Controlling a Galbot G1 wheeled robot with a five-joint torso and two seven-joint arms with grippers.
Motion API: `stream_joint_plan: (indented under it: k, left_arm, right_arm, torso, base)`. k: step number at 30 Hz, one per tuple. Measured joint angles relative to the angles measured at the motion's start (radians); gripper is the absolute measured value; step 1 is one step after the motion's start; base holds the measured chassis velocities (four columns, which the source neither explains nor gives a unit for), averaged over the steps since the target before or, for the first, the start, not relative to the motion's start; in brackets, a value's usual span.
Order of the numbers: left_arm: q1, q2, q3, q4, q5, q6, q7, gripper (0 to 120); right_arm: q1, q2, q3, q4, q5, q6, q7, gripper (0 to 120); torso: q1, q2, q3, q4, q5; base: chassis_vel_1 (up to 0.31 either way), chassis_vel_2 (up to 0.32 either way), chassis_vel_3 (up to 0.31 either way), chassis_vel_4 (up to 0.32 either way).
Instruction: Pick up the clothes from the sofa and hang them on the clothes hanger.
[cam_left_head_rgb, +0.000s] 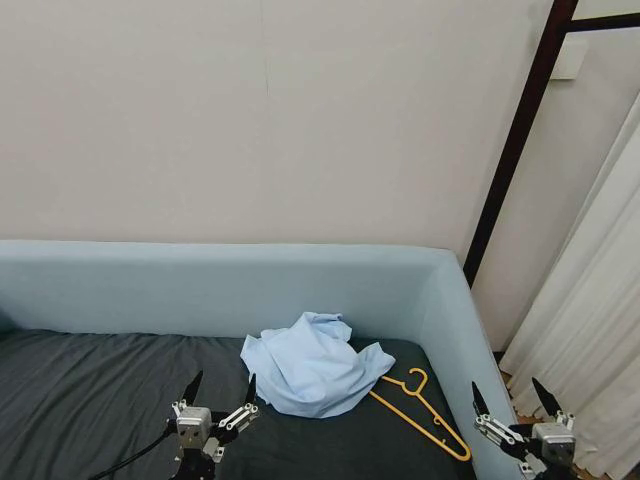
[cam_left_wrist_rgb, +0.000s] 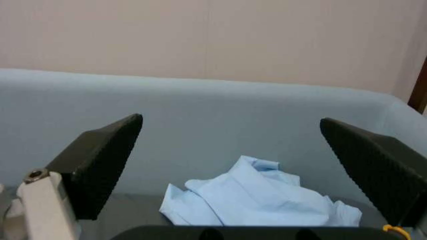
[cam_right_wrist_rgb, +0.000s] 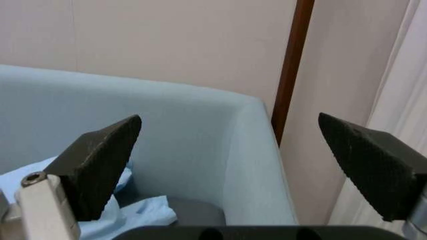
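A crumpled light-blue garment (cam_left_head_rgb: 315, 365) is seen on the dark seat (cam_left_head_rgb: 80, 400) of the sofa (cam_left_head_rgb: 200, 290), near the seat's rear right corner and close to the backrest. A yellow hanger (cam_left_head_rgb: 425, 405) lies flat just beside it, toward the right armrest. One end of it meets the cloth's edge, and whether it is tucked under cannot be told.

The left gripper (cam_left_head_rgb: 224, 380) is held low over the seat toward its front edge, near the garment's left side, with its fingers spread wide and nothing between them. The right gripper (cam_left_head_rgb: 505, 385) hangs at the right armrest's outer side, likewise spread and empty.

The step in hand is judged to be the reach for the garment, probably by the left gripper. A raised fold near the top of the heap should be chosen, since a flat hem would likely slip out or the seat fabric be pinched with it. The approach is best made from the left side, away from the hanger, so that the wire is not caught or dragged along. The fingers should be closed only once cloth sits well between the pads, and the lift is best made straight up, so the garment hangs free before it is carried to the hanger
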Motion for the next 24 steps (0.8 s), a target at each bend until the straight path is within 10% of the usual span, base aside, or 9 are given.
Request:
stream_joint_plan:
  k: [24]
  left_arm:
    - [0.031,-0.028,-0.023,-0.015,0.001,-0.039,0.010,100]
  right_arm:
    - [0.012,-0.018,-0.027,0.007,0.050,-0.017,0.005,100]
  torso:
    - [0.000,0.000,0.000,-0.0001,0.0000]
  base:
    - [0.000,0.000,0.000,0.000]
